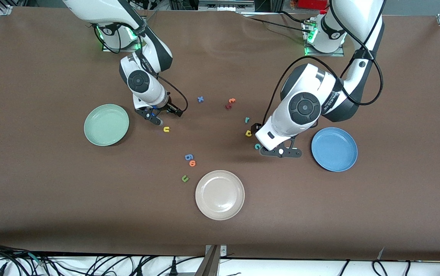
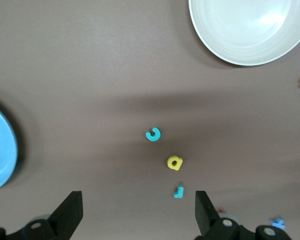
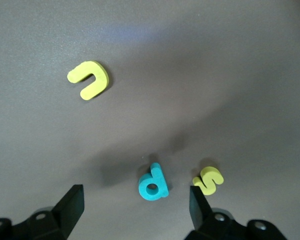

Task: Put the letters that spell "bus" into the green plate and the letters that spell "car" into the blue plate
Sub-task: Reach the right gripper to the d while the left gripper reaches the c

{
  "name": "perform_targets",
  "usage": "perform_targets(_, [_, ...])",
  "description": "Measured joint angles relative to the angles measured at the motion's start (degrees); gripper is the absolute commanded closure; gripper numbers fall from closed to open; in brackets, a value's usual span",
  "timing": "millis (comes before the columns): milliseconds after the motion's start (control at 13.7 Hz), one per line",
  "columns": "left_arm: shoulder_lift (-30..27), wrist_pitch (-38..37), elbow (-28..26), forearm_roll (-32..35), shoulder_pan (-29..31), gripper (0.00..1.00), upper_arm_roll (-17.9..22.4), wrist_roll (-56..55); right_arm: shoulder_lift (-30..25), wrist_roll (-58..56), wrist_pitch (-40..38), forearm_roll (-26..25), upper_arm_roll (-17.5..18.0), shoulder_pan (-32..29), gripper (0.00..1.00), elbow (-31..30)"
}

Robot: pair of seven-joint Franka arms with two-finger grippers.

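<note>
While low, right gripper (image 3: 135,200) splayed.

The tabletop (image 1: 51,199) wears a matt brown cloth-like cover. The green plate (image 1: 106,125), blue plate (image 1: 334,149) and beige plate (image 1: 220,194) look smooth, faintly glossy plastic. The yellow u (image 3: 88,79) seems soft matt foam. The arm shells (image 1: 304,107) shine glossy white.

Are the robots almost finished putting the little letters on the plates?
Not yet. The round mint-green plate and round blue plate hold nothing. The open right end effector hovers over the teal foam b, beside the yellow foam s and yellow foam u. The open left end effector hovers over the teal foam c, yellow foam a and teal foam r. All six remain.
</note>
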Motion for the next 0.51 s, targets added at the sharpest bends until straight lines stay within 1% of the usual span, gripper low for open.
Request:
perform_targets(73, [0.0,0.5,0.0,0.4,-0.2,0.02,-0.1,0.0,0.0,0.0,0.0,0.0,0.0,0.0,0.19,0.0])
perform_targets(365, [0.6,4.0,-0.5,0.8,-1.6,0.03,-0.3,-1.7,0.2,0.0,1.0,0.0,0.0,0.0,0.2,-0.8])
perform_targets(511, [1.8,5.8,-1.1,0.9,-2.1,0.08,-0.3,-3.5,0.3,0.0,3.6,0.0,0.0,0.0,0.21,-2.3])
